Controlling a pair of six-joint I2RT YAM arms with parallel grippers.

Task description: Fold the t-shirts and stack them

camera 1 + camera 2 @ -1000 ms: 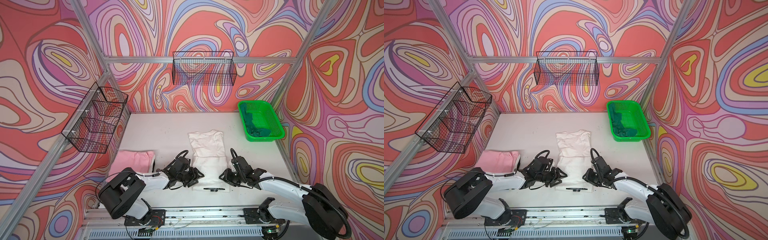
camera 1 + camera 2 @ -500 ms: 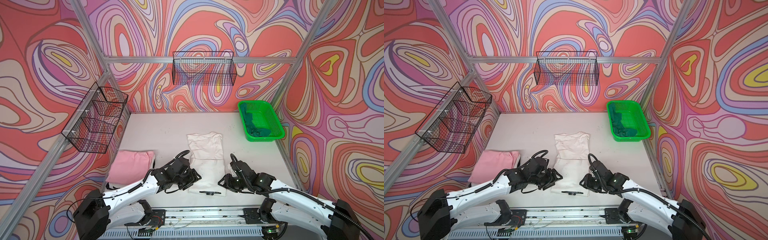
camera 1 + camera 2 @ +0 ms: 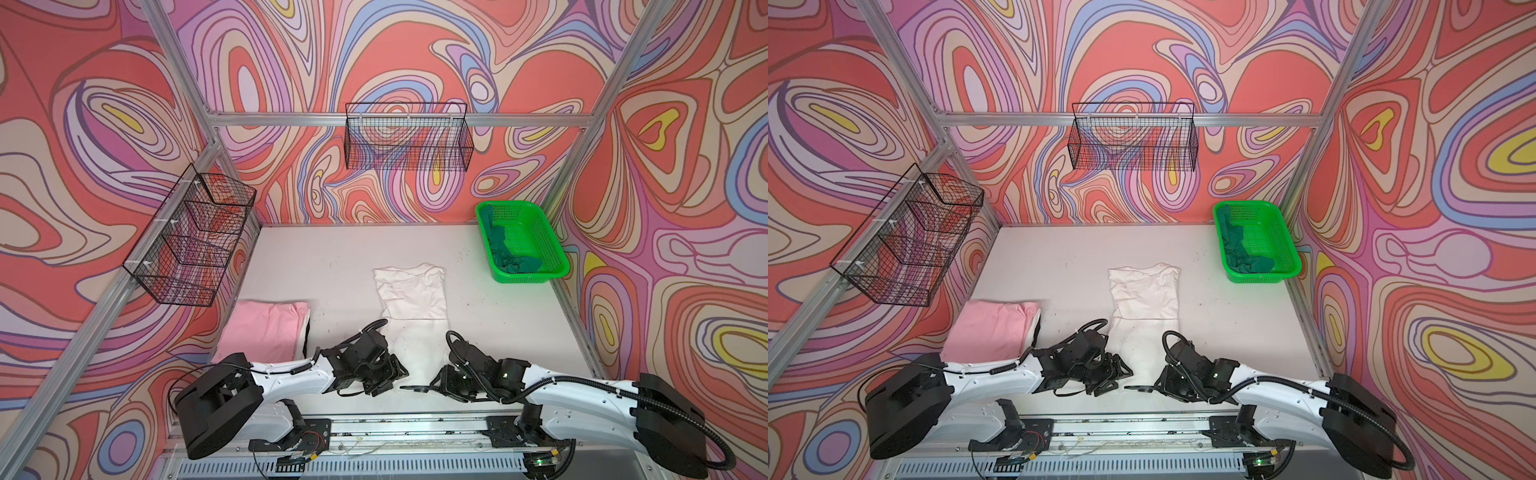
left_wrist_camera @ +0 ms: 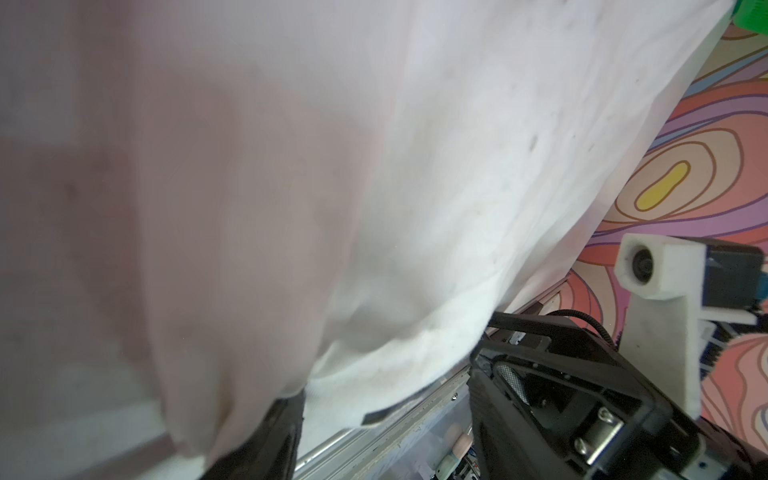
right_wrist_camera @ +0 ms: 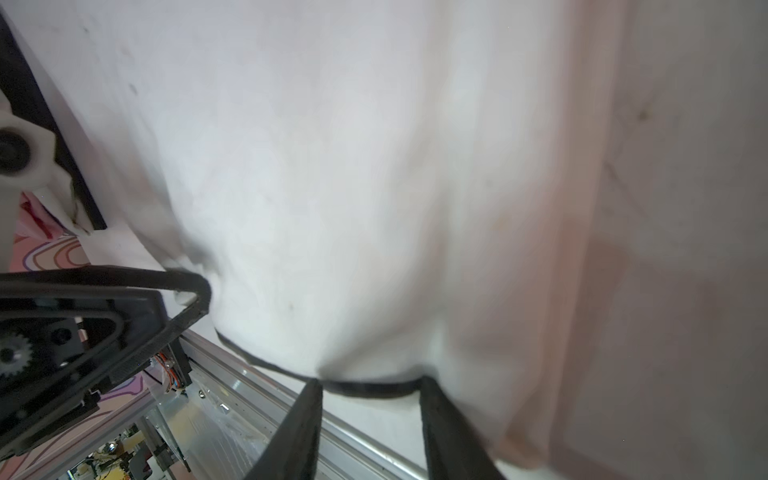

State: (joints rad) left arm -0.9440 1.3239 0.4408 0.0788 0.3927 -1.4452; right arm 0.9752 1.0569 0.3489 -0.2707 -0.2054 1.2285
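The white t-shirt point(image 3: 411, 291) point(image 3: 1146, 295) lies lengthwise in the table's middle, its hem toward the front edge. My left gripper point(image 3: 398, 374) point(image 3: 1121, 374) and right gripper point(image 3: 438, 380) point(image 3: 1158, 382) sit low at that hem, one at each corner. In the right wrist view the right gripper point(image 5: 370, 395) is open and the hem point(image 5: 365, 374) lies across its fingertips. The left wrist view shows one left finger point(image 4: 270, 436) set far to one side under draped white cloth point(image 4: 374, 187). A folded pink t-shirt point(image 3: 262, 328) lies at the left. The dark green t-shirt point(image 3: 505, 255) is crumpled in the basket.
The bright green plastic basket point(image 3: 552, 249) stands at the back right corner. Black wire baskets hang on the back wall point(image 3: 407, 141) and the left wall point(image 3: 187, 241). The aluminium rail point(image 3: 415, 428) runs along the front edge just in front of the grippers.
Both grippers have shifted slightly toward the front edge at the white shirt's hem. The arms stretched out low half a second ago and are still low now.
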